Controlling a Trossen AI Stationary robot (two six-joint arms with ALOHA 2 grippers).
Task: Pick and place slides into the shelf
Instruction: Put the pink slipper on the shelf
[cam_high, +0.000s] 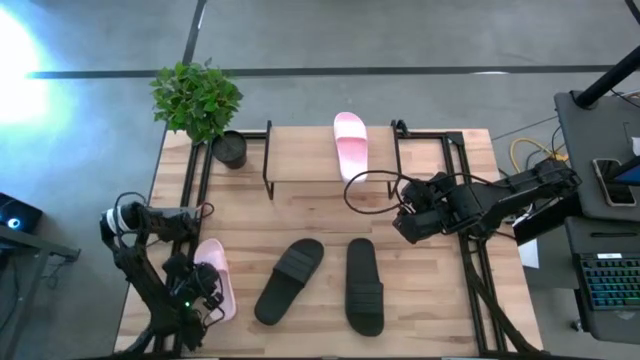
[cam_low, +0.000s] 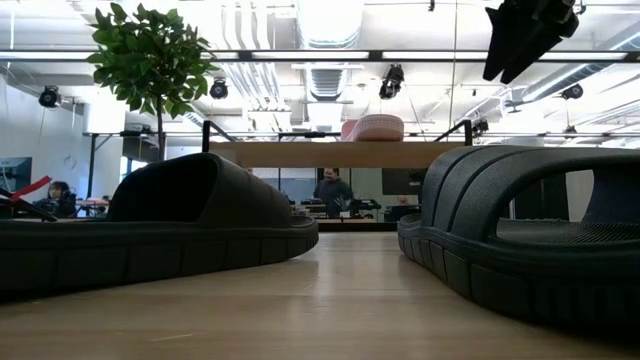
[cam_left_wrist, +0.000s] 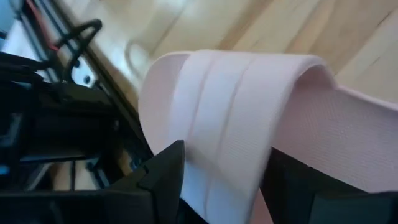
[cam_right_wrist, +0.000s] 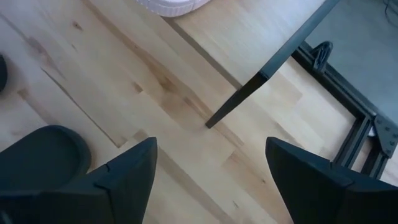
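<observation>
One pink slide (cam_high: 350, 143) lies sole-down on the shelf's plank top (cam_high: 320, 168), also seen in the low view (cam_low: 375, 127). The second pink slide (cam_high: 216, 278) is near the table's left near corner, with my left gripper (cam_high: 197, 292) part open at it. Two black slides (cam_high: 290, 280) (cam_high: 365, 286) lie side by side on the table's near middle. They fill the low view (cam_low: 150, 225) (cam_low: 530, 230). My right gripper (cam_high: 407, 225) hovers open over bare table, right of the shelf's right frame, and touches nothing. The right wrist view shows its fingers wide apart (cam_right_wrist: 211, 180). My left gripper (cam_left_wrist: 221, 171) is part open at the pink slide's wide strap (cam_left_wrist: 230, 112), its two fingers (cam_left_wrist: 165, 174) one on each side of the strap. The fingers come slanting down from the table's near left side. Whether the sole rests on the table, I cannot tell.
A potted plant (cam_high: 197, 98) with a dark pot (cam_high: 230, 150) stands at the table's far left corner beside the shelf. Thin black shelf frames (cam_high: 268, 160) (cam_high: 397, 160) stand at both plank ends. Cables (cam_high: 365, 190) loop near the right arm. People sit in the room behind (cam_low: 332, 190).
</observation>
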